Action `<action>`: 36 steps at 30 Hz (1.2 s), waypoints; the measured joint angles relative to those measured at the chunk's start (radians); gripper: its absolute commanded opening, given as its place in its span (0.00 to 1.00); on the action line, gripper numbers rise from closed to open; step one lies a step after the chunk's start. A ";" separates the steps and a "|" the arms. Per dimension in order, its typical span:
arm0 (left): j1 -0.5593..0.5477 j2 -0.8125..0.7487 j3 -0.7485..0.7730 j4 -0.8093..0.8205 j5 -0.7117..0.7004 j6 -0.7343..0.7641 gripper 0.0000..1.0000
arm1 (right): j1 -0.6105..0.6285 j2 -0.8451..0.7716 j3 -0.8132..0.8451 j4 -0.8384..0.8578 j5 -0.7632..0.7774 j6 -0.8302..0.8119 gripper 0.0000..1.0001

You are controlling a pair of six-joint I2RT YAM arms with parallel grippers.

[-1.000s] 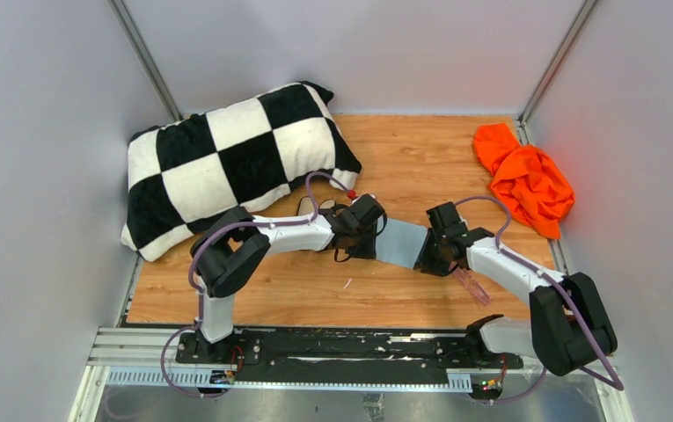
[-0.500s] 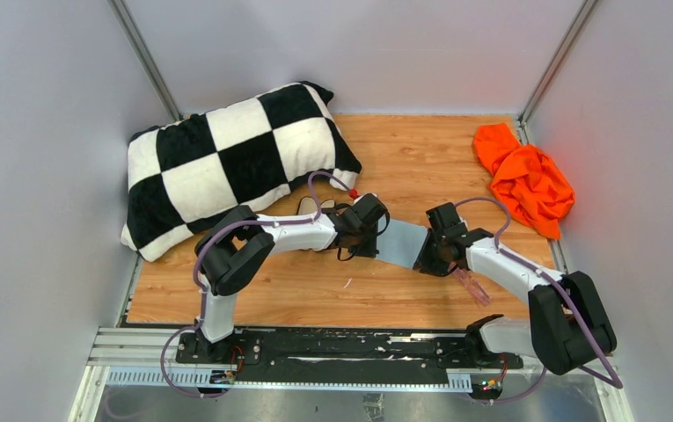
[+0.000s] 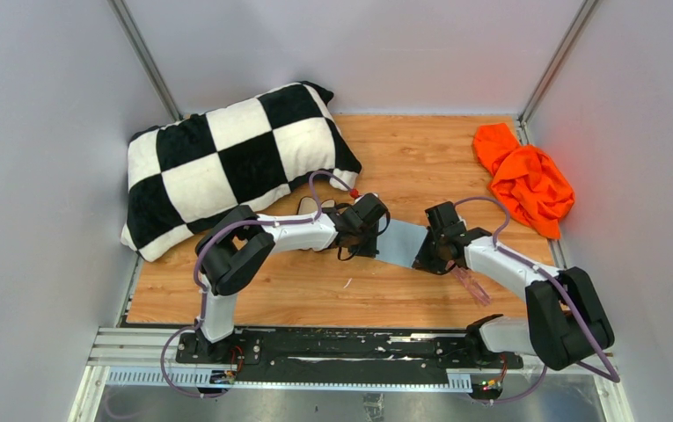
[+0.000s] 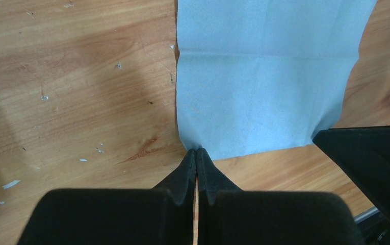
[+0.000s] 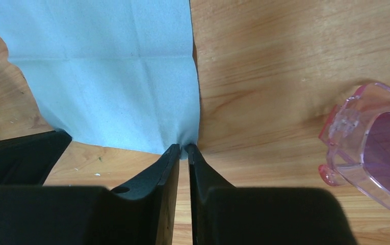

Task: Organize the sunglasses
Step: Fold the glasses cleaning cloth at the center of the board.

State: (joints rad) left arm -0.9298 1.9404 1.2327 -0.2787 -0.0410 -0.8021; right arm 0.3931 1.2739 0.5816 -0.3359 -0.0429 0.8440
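Note:
The translucent pink sunglasses [image 3: 471, 284] lie folded on the wooden table, just right of my right gripper, and show at the right edge of the right wrist view [image 5: 376, 148]. A light blue cloth [image 3: 400, 243] lies flat between the two grippers. My left gripper [image 3: 373, 246] is shut on one corner of the cloth [image 4: 264, 76], fingertips pinched together [image 4: 197, 150]. My right gripper [image 3: 427, 255] is shut on the neighbouring corner of the cloth [image 5: 106, 71], tips nearly closed [image 5: 183, 148]. The case is mostly hidden behind the left arm; a beige sliver [image 3: 304, 207] shows.
A black-and-white checkered pillow [image 3: 236, 167] lies at the back left. A crumpled orange cloth [image 3: 526, 180] lies at the back right. Grey walls close in the table on three sides.
The left gripper has shifted slightly to the right with its cloth corner. The right gripper and the sunglasses have stayed nearly still.

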 measured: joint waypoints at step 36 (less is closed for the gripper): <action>-0.010 -0.050 0.043 -0.080 0.013 0.006 0.00 | 0.000 -0.033 0.058 -0.083 0.056 -0.030 0.00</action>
State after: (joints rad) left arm -0.9394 1.8904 1.2762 -0.3588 -0.0280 -0.7963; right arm 0.3931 1.2407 0.6392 -0.4187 0.0132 0.8143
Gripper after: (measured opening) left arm 0.005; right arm 0.009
